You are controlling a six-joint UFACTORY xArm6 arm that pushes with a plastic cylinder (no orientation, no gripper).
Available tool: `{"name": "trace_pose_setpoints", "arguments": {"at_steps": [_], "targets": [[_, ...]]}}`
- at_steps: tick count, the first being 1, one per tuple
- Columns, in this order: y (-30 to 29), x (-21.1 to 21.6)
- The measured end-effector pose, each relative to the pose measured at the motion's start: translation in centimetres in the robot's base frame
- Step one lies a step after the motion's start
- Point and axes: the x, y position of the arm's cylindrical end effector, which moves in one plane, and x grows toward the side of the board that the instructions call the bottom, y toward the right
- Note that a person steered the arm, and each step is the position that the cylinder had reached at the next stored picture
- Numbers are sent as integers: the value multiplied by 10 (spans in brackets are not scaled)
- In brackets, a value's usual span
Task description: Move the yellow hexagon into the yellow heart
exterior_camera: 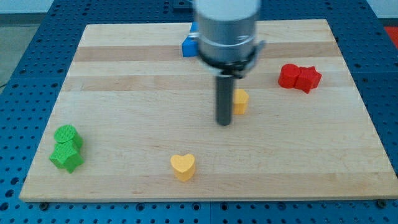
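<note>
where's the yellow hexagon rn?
The yellow hexagon sits right of the board's centre, just to the view's right of my tip, with the yellow heart well below and to the view's left.

Bare board (149,99) between yellow hexagon (240,101) and yellow heart (183,167), nothing between.

We see a pale wooden board (124,81) lying on a blue table (18,37) dotted with holes. Taking places from my tip (224,123): two red blocks (300,77) sit touching each other to the view's right and a little toward the top. Two green blocks (67,148) touch one another far off to the view's left and slightly lower. A blue block (188,45), partly hidden, lies toward the view's top, near the board's edge.
</note>
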Motion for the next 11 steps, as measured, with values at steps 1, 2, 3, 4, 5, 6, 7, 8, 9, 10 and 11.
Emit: {"name": "trace_pose_setpoints", "arguments": {"at_steps": [1, 2, 3, 4, 5, 6, 7, 8, 9, 10, 11], "targets": [[90, 4], [69, -31], [-42, -21], [-69, -40], [-67, -107], [-108, -120], [-104, -103], [-64, -59], [-81, -24], [-68, 16], [-71, 25]]}}
